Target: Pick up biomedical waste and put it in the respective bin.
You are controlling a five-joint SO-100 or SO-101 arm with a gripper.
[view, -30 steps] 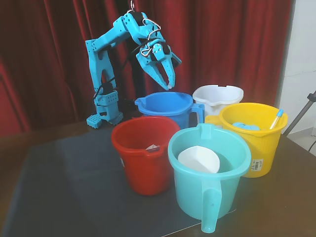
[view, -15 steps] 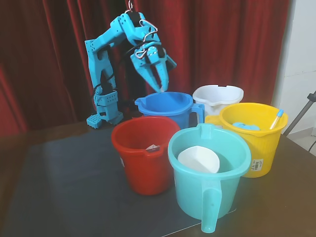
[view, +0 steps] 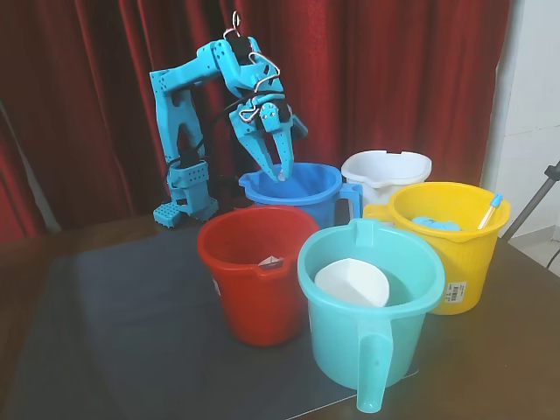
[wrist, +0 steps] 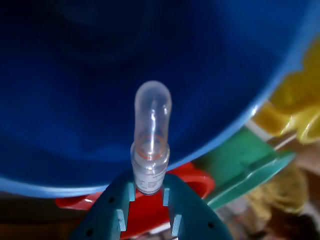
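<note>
Now gripper lower, vial over blue bucket.

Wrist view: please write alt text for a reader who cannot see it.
The end effector grips a small clear vial above the open blue bucket, which fills most of the frame. Parts of red, teal and yellow buckets show beyond its rim.

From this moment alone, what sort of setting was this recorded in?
Probably a makeshift indoor demo of waste sorting, not a real clinic: a dark table before a red curtain, a cluster of coloured plastic buckets such as the blue bucket, and the gripper holding a clear vial over that bucket.
</note>
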